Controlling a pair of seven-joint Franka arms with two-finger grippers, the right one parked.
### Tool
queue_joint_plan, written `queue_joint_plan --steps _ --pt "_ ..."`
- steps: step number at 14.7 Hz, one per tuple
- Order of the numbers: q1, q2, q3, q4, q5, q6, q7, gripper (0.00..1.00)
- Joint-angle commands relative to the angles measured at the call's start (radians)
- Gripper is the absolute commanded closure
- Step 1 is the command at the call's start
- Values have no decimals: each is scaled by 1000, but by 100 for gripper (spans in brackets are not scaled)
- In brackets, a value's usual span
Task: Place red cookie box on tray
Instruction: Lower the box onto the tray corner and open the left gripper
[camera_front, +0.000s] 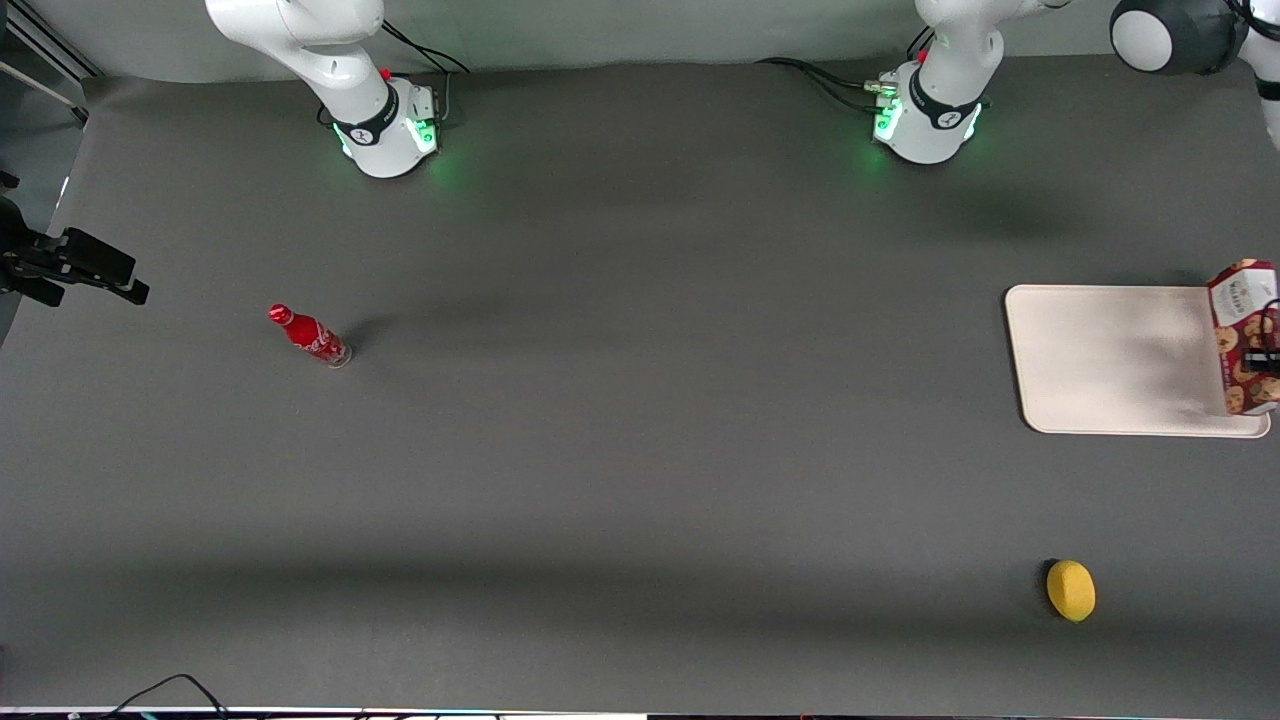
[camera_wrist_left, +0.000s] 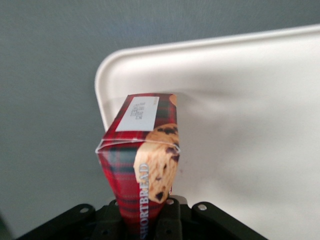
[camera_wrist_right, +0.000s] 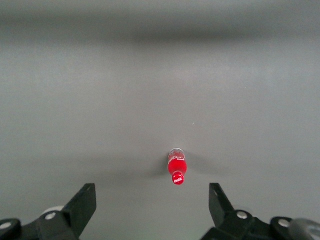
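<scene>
Red cookie box (camera_wrist_left: 142, 165), pinched by end effector (camera_wrist_left: 142, 220), hangs above tray (camera_front: 1110, 360) on dark grey table (camera_front: 640, 480).

A small red bottle (camera_front: 308, 335) (camera_wrist_right: 176, 167) stands upright on the dark grey table cover (camera_front: 640, 450). It has a red cap, white writing on its red body and a clear bottom part. Nothing touches it, and its soft shadow falls on the cover just beside it.

A yellow, egg-shaped fruit, like a lemon (camera_front: 1070, 590), lies well apart from the bottle, toward the working arm's end of the table and nearer to the front camera than the bottle.

A thin black cable (camera_front: 165, 688) curves at the table edge, much nearer to the front camera than the bottle.
</scene>
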Motion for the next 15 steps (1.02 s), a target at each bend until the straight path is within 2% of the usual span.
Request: queue_joint_plan --steps 1,3,7,11,13,15 --pt "-5 9 23 -49 -94 78 125 0" --pt "-19 -8 31 -20 -103 43 123 0" --pt "-40 -69 46 131 -96 -214 109 0" --pt "-100 -234 40 235 -62 -446 -10 0" --pt "-122 -314 -18 299 -50 -612 -111 0" --pt "-125 -405 -125 336 -18 -742 -249 0"
